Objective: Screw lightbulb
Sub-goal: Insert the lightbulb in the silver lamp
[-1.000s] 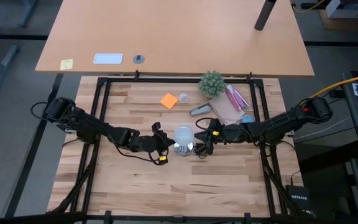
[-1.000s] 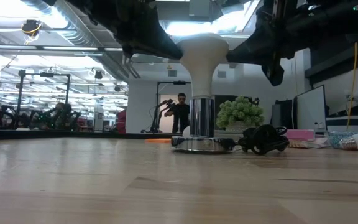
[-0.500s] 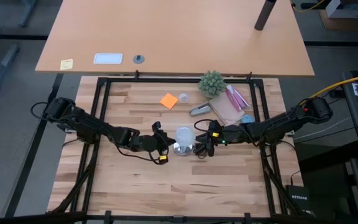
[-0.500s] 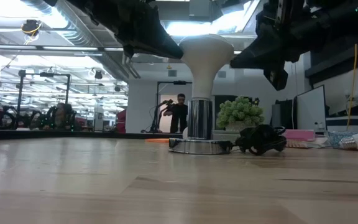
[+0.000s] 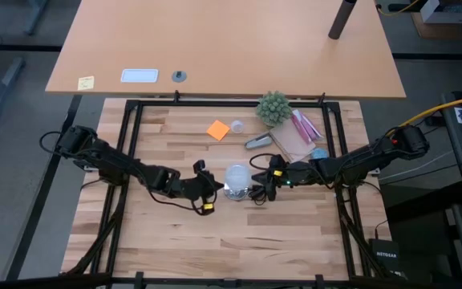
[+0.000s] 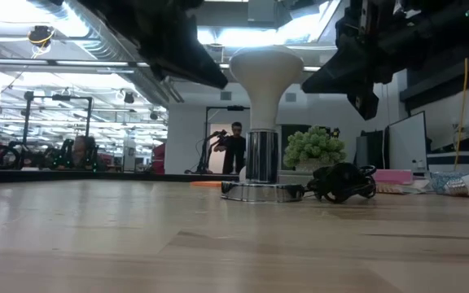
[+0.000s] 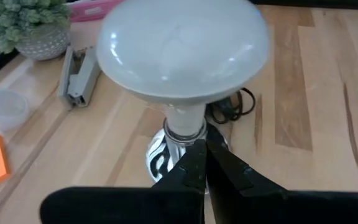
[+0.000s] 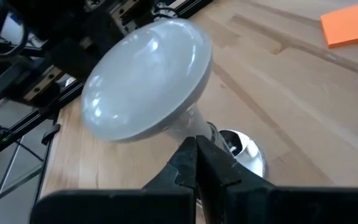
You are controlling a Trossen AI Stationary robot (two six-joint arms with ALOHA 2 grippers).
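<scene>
The white lightbulb stands upright with its neck in the shiny silver base, near the table's middle. My left gripper is shut and hangs at the bulb's left. In the low view a narrow gap shows between its tip and the bulb's head. In its wrist view the tip points at the bulb's neck. My right gripper is shut at the bulb's right, its tip close under the head. My right gripper stands with its shut fingertips next to the bulb's neck, coming level and slightly downward from the table's right. Whether they touch the bulb I cannot tell.
A coiled black cord lies right of the base. Behind it stand a small green plant, an orange note, a grey stapler and pink packets. A black frame rims the table. A person stands far behind.
My left gripper's tip, which lay against the bulb's head, has swung a little away from it toward the table's left, so a gap shows. The bulb, leaning slightly half a second ago, stands upright in the base.
</scene>
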